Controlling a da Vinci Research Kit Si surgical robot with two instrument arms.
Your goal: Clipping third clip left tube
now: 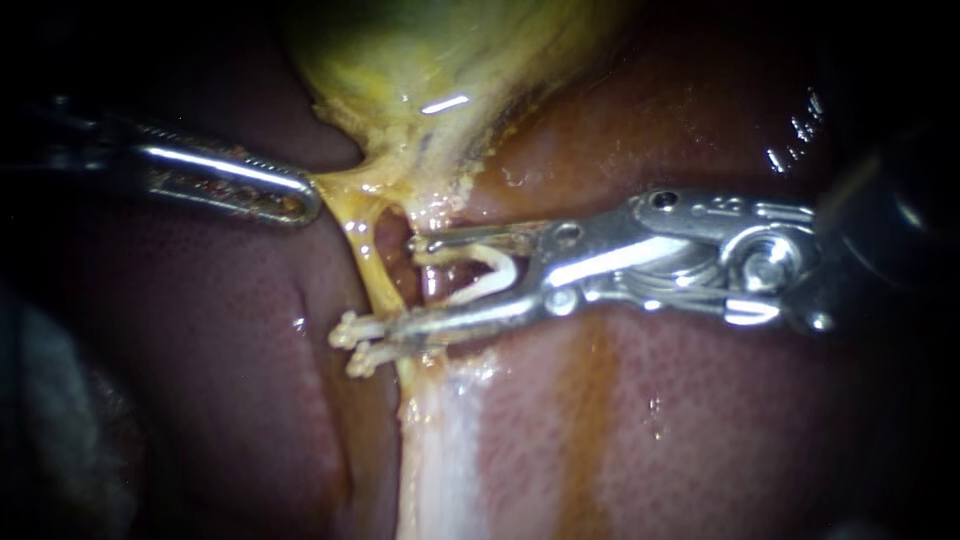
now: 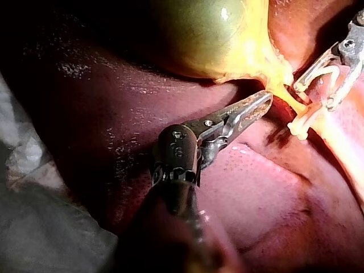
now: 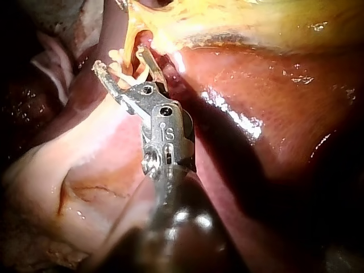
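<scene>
Showed, close up through the endoscope, a glossy, dark red-brown liver point(image 1: 700, 420) filling most of the scene. Showed at top centre the rounded, yellow-green gallbladder point(image 1: 440, 60), narrowing downward into stringy yellow tissue point(image 1: 335, 185).

Showed the left instrument point(image 1: 303, 203), a slim steel shaft ending in two long slotted jaws, entering from the left. Found those jaws pressed together on the edge of the yellow tissue, just beside the gallbladder's narrow end, with the tissue stretched taut.

Traced the left tube point(image 1: 372, 265), a thin, pale yellow cord, running down from that tissue, with a small dark red gap on its right side. Found two knobbly, cream-coloured clips point(image 1: 352, 332) fastened side by side low on the tube, ends sticking out to the left.

Showed the right instrument point(image 1: 405, 285), a bright, hinged steel tool with two slender jaws, reaching in from the right. Found its jaws standing wide apart yet holding a white V-shaped clip point(image 1: 495, 265) between them, one leg against each jaw, open end toward the left tube. Placed the upper jaw tip beside the dark gap, and the lower jaw across the tube, right against the cream-coloured clips. Could not tell whether the tube sat inside the white V-shaped clip or just past the jaw tips.

Showed, from the left wrist camera, the right instrument's spread jaws just ahead of the left instrument's closed ones.
</scene>
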